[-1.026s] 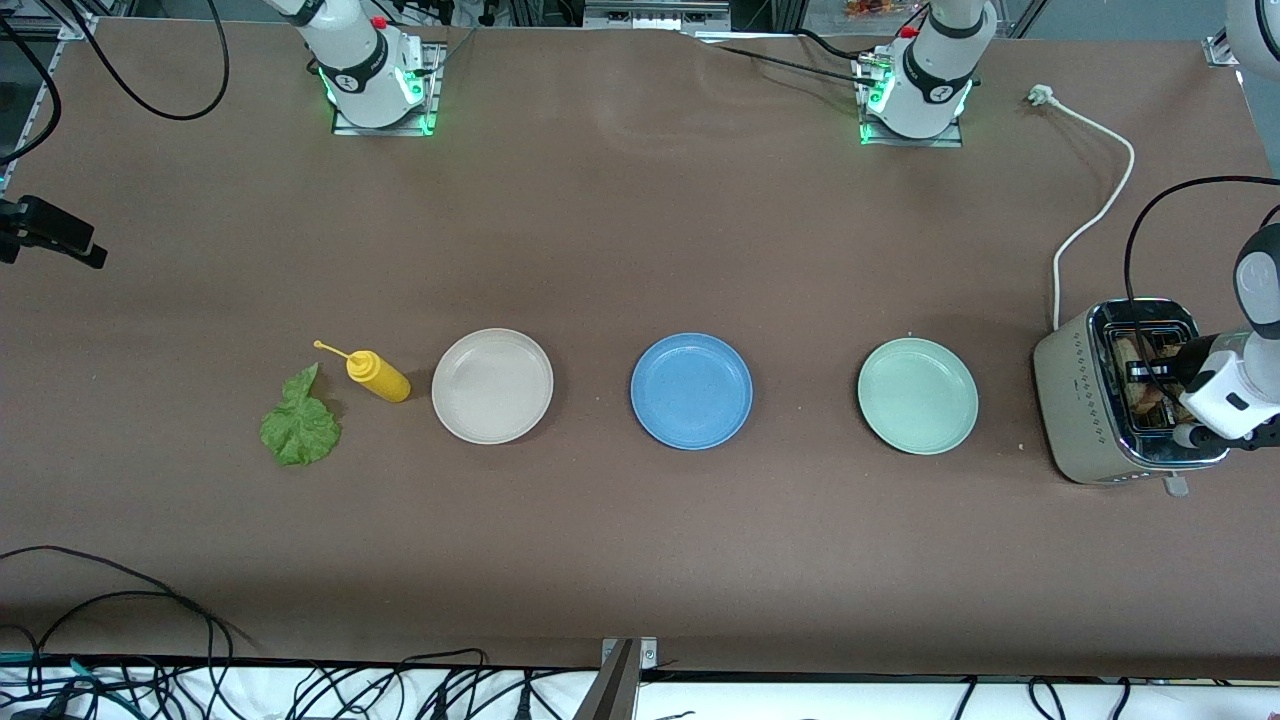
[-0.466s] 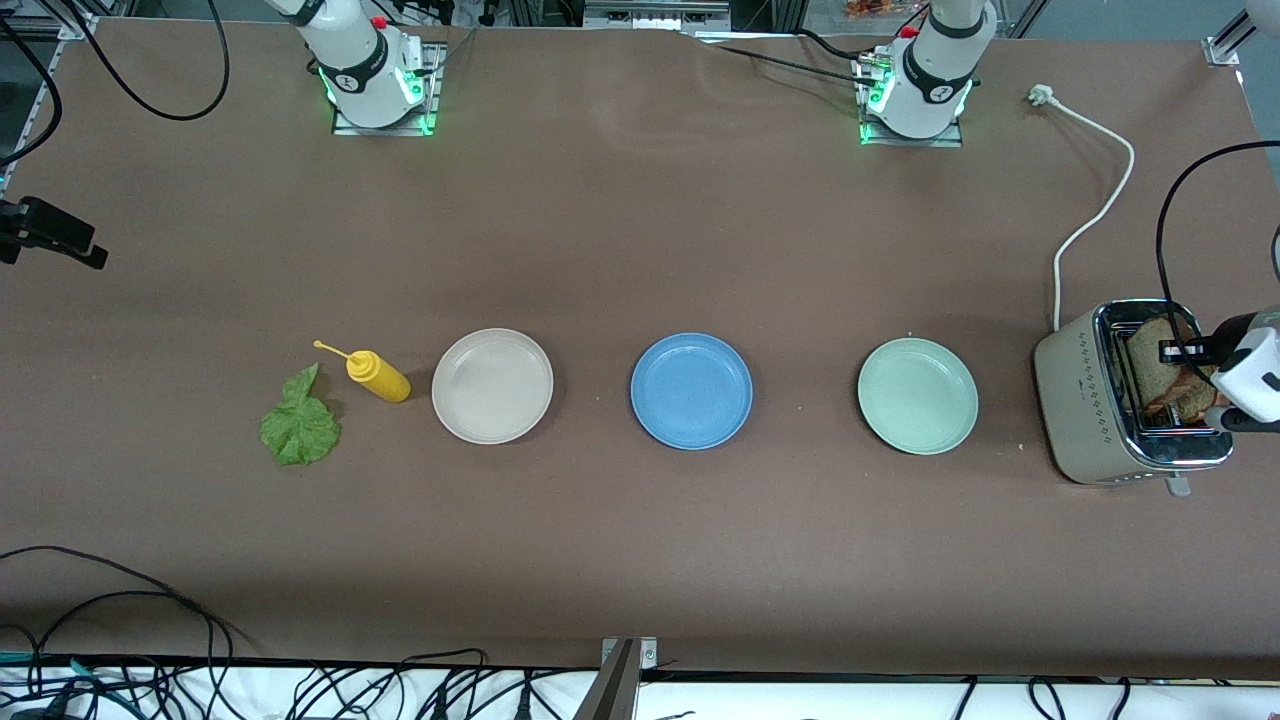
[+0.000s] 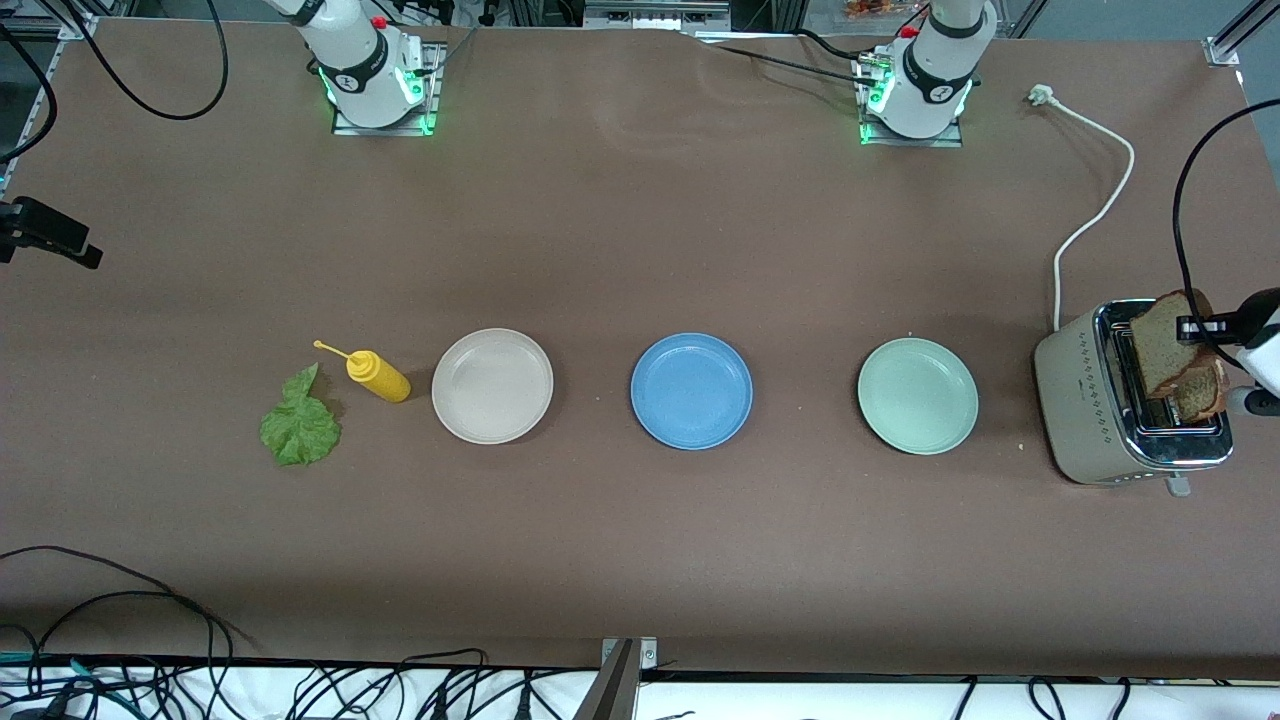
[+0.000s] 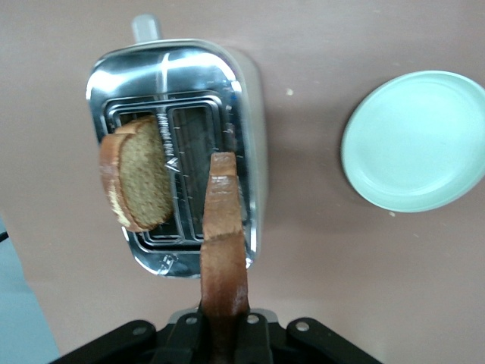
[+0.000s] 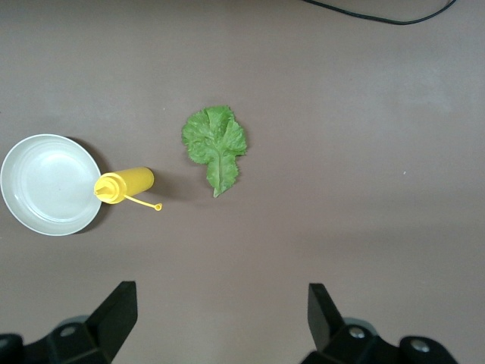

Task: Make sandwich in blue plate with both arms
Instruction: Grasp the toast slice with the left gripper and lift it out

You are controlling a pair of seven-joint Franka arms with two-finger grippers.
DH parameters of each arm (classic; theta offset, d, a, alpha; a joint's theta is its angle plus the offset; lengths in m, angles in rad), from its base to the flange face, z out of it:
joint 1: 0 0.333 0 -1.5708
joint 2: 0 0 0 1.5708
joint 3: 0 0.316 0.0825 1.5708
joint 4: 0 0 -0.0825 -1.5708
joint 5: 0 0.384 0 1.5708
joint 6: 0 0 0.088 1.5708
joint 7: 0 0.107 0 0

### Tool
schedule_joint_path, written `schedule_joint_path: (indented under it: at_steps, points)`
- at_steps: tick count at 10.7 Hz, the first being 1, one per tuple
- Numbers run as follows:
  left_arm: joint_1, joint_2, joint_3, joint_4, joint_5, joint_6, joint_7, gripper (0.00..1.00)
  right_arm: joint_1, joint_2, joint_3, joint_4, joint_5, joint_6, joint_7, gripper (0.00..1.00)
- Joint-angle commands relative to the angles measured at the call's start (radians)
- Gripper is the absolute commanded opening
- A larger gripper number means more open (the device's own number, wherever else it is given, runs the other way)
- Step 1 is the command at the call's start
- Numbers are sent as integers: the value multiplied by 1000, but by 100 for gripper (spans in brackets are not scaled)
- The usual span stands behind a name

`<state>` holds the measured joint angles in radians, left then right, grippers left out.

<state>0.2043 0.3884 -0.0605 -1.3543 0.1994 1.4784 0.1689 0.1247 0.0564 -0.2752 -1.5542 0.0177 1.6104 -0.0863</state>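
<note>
Brown wholegrain bread slice [image 4: 220, 250] hangs pinched edge-on between the fingers of our left gripper [image 3: 1203, 325], lifted over the silver two-slot toaster [image 3: 1085, 410] at the left arm's end of the surface. A second brown slice [image 4: 139, 182] stands in the toaster's other slot. From the held slice, the round medium-blue plate [image 3: 691, 390] lies toward the right arm's end, with the pale mint-green plate [image 3: 917, 395] between them. The slice's broad face stands upright, so we judge it must be tipped flat for the plate. Our right gripper [image 5: 220, 318] waits with fingers spread wide over the bare surface near the ruffled green lettuce leaf [image 5: 214, 146], which lies beside the yellow squeeze bottle [image 5: 125, 185] and the round beige plate [image 5: 49, 183].
</note>
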Motion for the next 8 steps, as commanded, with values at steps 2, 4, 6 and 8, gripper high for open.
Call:
schedule_joint_path:
  at_steps: [2,4,6,8]
  points:
    - [-121,-5,-63,98,8,-147,15,0,-4,5,-7,26,1,-12,-32,100]
    - [-128,3,-123,96,-107,-147,6,0,-4,2,-15,31,-1,-17,-41,100]
    - [-154,62,-124,93,-262,-145,7,0,-2,5,-39,31,40,-18,-29,100]
    - [-190,127,-124,96,-386,-135,1,0,0,14,-38,29,45,-12,-30,100]
